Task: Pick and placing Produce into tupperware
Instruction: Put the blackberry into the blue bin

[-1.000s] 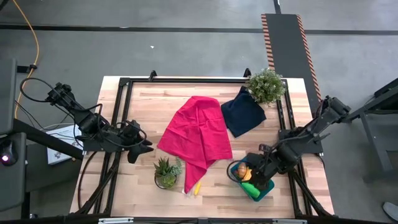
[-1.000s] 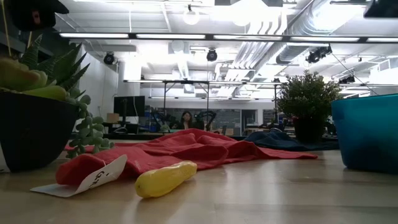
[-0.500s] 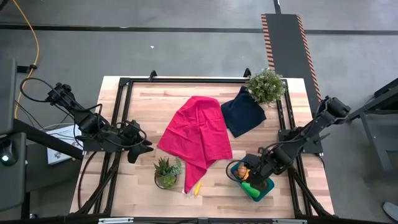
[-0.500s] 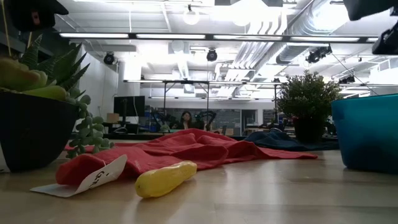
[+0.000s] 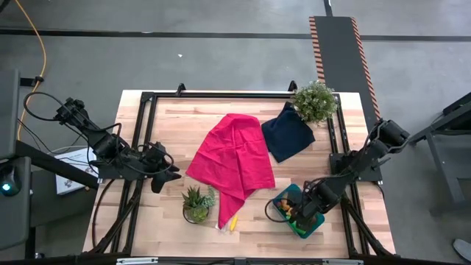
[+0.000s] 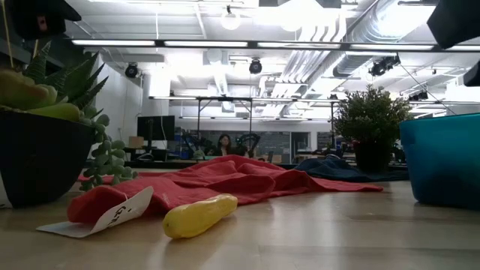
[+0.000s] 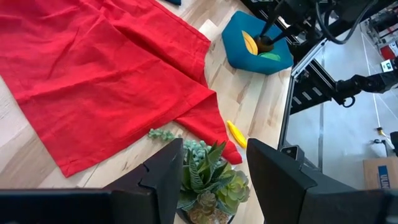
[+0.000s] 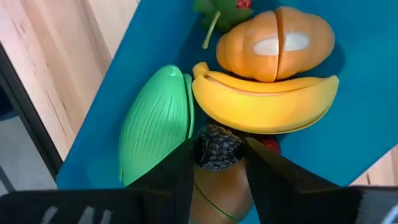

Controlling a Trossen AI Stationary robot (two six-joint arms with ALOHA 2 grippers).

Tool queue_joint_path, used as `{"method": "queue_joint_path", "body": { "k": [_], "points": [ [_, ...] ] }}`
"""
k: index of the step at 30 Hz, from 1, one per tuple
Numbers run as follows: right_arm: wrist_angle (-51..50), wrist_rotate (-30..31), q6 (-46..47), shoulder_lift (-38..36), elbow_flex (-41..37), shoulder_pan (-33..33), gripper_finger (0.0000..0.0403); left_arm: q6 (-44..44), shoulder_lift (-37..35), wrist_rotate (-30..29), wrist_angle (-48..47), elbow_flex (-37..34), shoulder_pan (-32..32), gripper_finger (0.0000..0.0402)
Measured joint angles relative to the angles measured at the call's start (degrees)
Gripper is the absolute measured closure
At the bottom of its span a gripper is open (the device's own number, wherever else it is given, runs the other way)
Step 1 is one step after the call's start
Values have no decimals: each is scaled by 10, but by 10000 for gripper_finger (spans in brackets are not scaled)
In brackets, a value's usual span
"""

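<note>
High view, right arm: the right gripper (image 5: 300, 214) is down in the tupperware (image 5: 315, 227), which sits at the near right corner of the table (image 5: 169, 132).
High view, left arm: the left gripper (image 5: 171, 176) waits above the table's left side, well apart from the tub, with the potted succulent (image 5: 197, 203) and red cloth (image 5: 234, 158) just ahead of its jaws.
High view, leftover produce: one yellow banana (image 5: 233, 222) lies on the table by the red cloth's near tip, outside the tub.
Low view: that loose banana (image 6: 199, 214) rests on the wood in front of the cloth; the tub's teal wall (image 6: 441, 159) stands at the far right.
Left wrist view: jaws partly open and empty; the loose banana and the tub lie beyond them.
Right wrist view: jaws partly closed on a brown piece (image 8: 217, 167), pressing it down inside the tub; beyond them lie a green piece (image 8: 155, 124), a banana (image 8: 264, 102) and an orange piece (image 8: 277, 43).
Step in hand: likely setting the brown piece into the tub.
Next move: open the jaws, lift clear without dragging neighbours, then go for the loose banana.
</note>
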Motion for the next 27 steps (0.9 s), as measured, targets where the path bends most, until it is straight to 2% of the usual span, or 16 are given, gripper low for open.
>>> {"method": "queue_joint_path", "body": {
  "k": [14, 21, 27],
  "points": [
    [-12, 9, 21, 1, 0, 7, 286, 1, 0, 0, -2, 0, 0, 236],
    [-4, -12, 14, 1, 0, 8, 282, 2, 0, 0, -1, 0, 0, 236],
    [2, -26, 12, 1, 0, 8, 263, 2, 0, 0, -1, 0, 0, 236]
  ]
}}
